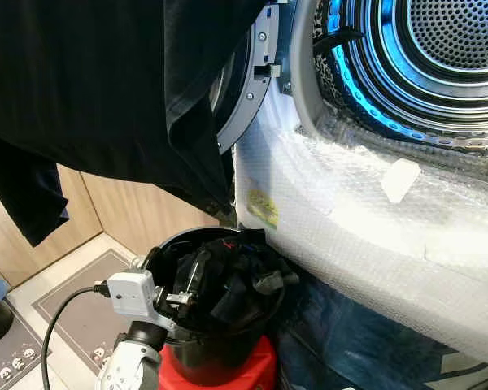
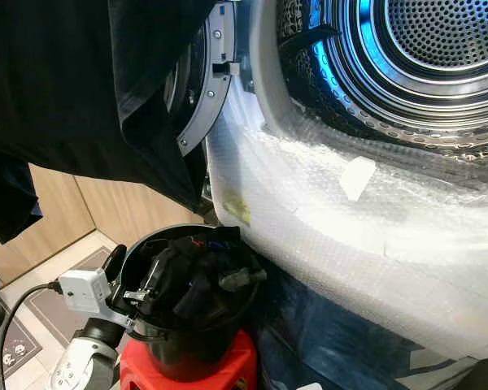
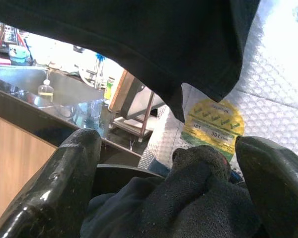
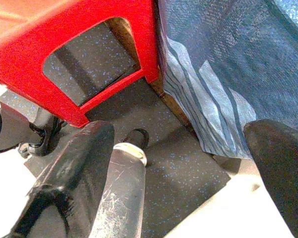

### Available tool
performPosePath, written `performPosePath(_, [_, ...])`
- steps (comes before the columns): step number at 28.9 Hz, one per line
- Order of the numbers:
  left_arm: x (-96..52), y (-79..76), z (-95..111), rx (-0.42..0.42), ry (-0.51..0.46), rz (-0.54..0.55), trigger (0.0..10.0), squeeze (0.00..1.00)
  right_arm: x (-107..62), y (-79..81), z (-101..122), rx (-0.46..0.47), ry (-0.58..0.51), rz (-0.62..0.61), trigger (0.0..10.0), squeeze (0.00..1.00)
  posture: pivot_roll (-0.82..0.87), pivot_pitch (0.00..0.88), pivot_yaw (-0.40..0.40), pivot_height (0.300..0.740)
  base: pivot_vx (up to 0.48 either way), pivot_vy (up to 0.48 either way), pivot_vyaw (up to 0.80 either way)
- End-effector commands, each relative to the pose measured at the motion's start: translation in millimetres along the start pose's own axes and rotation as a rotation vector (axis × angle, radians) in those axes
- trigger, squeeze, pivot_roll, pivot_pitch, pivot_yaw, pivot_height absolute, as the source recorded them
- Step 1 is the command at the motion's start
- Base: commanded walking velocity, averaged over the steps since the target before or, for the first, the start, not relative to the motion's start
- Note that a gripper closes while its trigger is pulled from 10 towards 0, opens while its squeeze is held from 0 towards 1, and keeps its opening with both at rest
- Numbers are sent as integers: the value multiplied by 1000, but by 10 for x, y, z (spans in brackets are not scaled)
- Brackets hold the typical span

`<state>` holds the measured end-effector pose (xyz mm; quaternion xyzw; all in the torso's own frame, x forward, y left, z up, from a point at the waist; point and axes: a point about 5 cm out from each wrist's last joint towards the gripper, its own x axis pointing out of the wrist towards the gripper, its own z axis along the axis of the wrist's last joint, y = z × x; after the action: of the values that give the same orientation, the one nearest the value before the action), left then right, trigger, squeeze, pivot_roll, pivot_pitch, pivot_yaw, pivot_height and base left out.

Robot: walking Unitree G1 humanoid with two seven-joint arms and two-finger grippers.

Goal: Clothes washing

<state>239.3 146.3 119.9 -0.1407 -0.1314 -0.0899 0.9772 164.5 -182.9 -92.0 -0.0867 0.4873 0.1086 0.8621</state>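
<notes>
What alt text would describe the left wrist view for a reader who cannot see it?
The left gripper, its two black fingers spread, straddles a dark garment in a black bucket. A black cloth hangs above, beside a yellow sticker on bubble wrap.

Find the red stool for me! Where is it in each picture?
Left eye view: red stool at the bottom edge, under the black bucket.
Right eye view: bottom edge again, stool under the bucket.
Left wrist view: dark clothes between the left pincer instead.
Right wrist view: stool beyond the right pincer.
Shared landmark: the blue cloth beside it.
</notes>
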Motion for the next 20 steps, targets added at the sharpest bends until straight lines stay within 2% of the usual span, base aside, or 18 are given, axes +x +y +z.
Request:
performPosePath(1, [-20,17,19,-66,25,-5,10000,0,0,15,-4,0,-3,5,10000,0,105,0,-48,740,0,0,0])
performPosePath(5, [-60,116,38,-139,72,14,10000,0,0,12,-6,4,-3,2,10000,0,104,0,-48,740,0,0,0])
performPosePath(16, [-16,315,96,-191,134,77,10000,0,-3,7,-19,10,-1,-1,10000,0,102,0,-47,740,0,0,0])
performPosePath(20, [68,344,156,-186,158,43,10000,0,-4,15,-27,16,0,-1,10000,0,98,0,-44,740,0,0,0])
